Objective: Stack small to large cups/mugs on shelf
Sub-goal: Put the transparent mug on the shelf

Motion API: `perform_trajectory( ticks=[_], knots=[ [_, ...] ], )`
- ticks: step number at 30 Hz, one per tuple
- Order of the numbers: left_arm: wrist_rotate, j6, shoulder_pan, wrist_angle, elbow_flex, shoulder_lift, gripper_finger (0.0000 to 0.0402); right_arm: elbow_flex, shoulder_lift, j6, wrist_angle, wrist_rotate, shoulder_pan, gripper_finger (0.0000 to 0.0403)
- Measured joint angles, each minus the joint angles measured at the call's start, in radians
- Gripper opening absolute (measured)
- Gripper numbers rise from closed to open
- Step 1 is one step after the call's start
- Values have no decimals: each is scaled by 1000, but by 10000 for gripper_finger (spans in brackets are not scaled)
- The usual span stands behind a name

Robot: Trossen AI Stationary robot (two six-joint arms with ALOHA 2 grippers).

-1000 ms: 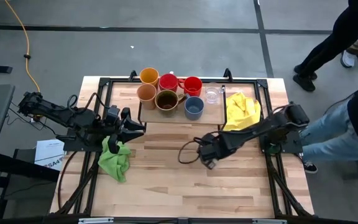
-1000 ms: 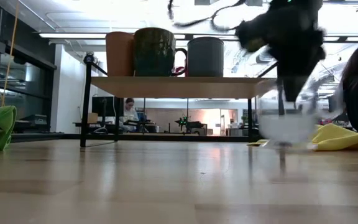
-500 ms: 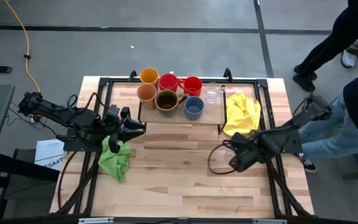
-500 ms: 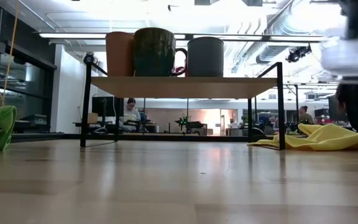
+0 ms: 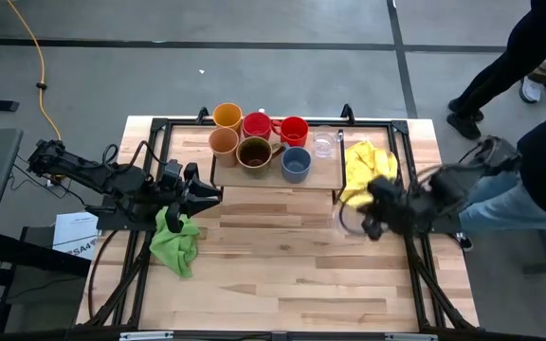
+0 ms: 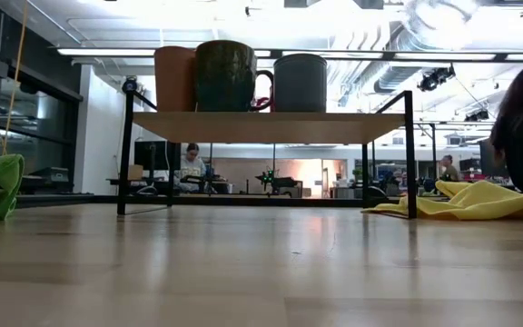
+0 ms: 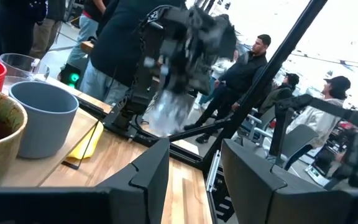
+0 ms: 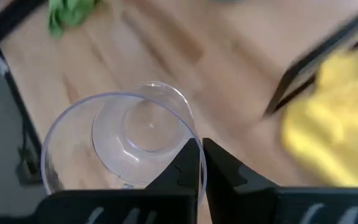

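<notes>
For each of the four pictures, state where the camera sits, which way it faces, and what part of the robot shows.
High: overhead, facing down; both arms, shelf.
Low: tabletop height, facing the shelf; no arm.
Left wrist: past open left gripper toward blue-grey mug.
Right wrist: right gripper pinching clear glass.
Shared: yellow cloth in high, low.

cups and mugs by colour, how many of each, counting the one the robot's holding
yellow-orange cup: 1
tan cup: 1
red mugs: 2
brown mug: 1
blue-grey mug: 1
clear glasses: 2, one on the shelf, one pinched at its rim by the right gripper
total: 8
</notes>
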Motion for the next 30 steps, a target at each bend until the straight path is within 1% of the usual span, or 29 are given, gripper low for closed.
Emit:
perform_trajectory(
  ticks=[3,7,10,12,16,19,25,30],
  knots=[
    [0,0,0,0,0,0,133,158,33,-115,-106,41,-89,0],
    [-1,0,0,0,0,0,133,349,122,-243,-274,53,-245,0],
    [-2,0,0,0,0,0,133,449,199,-334,-344,52,-364,0],
    [-2,0,0,0,0,0,133,488,245,-396,-357,51,-437,0],
    [-2,0,0,0,0,0,133,518,320,-496,-353,9,-558,0],
    [-2,0,0,3,0,0,133,510,363,-533,-351,-33,-626,0],
    [-2,0,0,3,0,0,134,490,431,-594,-321,-99,-703,0],
    [-2,-1,0,3,0,0,134,491,478,-596,-319,-144,-741,0]
  ],
)
